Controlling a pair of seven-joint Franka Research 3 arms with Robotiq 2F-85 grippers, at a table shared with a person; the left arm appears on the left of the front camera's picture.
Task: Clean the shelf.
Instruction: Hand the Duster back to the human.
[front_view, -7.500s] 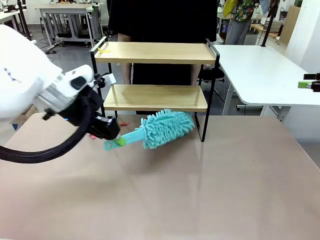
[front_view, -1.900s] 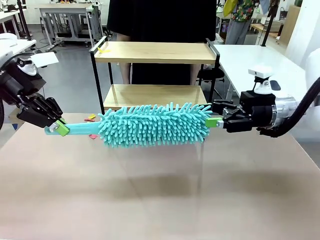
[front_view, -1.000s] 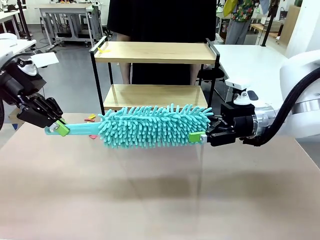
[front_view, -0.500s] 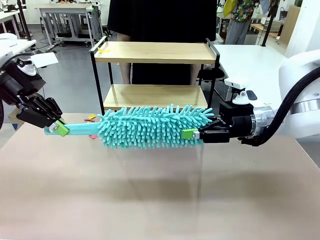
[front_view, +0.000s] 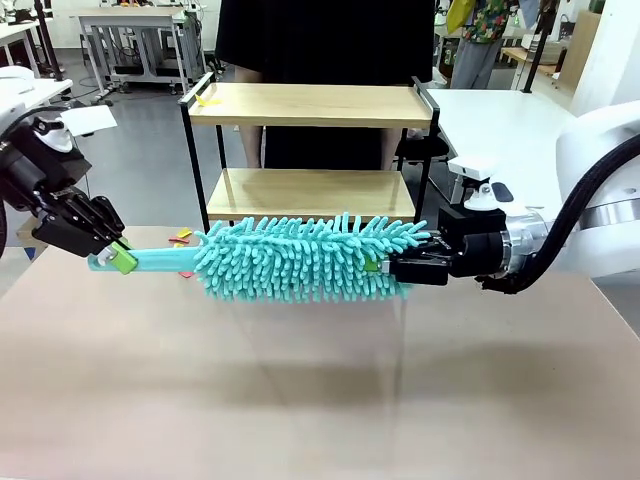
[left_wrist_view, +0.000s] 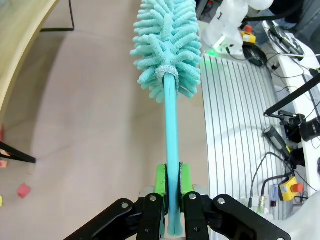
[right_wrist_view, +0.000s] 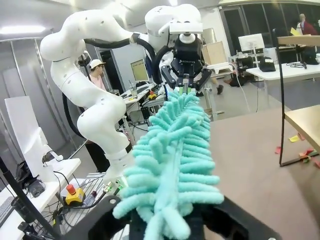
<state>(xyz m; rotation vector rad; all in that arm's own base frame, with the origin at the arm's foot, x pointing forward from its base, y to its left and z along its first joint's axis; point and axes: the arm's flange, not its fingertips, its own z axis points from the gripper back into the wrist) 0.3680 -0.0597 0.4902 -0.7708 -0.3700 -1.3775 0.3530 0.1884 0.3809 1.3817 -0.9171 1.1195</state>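
Shelf (front_view: 310, 150) stands at the table's far edge, just behind the teal duster (front_view: 300, 257) held level in front of its lower board. A second ago the right gripper (front_view: 392, 268) was spread at the duster's tip; now it is clamped into the fluffy end. On the left, the left gripper (front_view: 118, 256) pinches the duster's handle (left_wrist_view: 171, 150) tight between green pads. Small red and yellow scraps (front_view: 182, 238) lie near the shelf's left leg. A person in black stands behind, above the beige tabletop (front_view: 320, 390).
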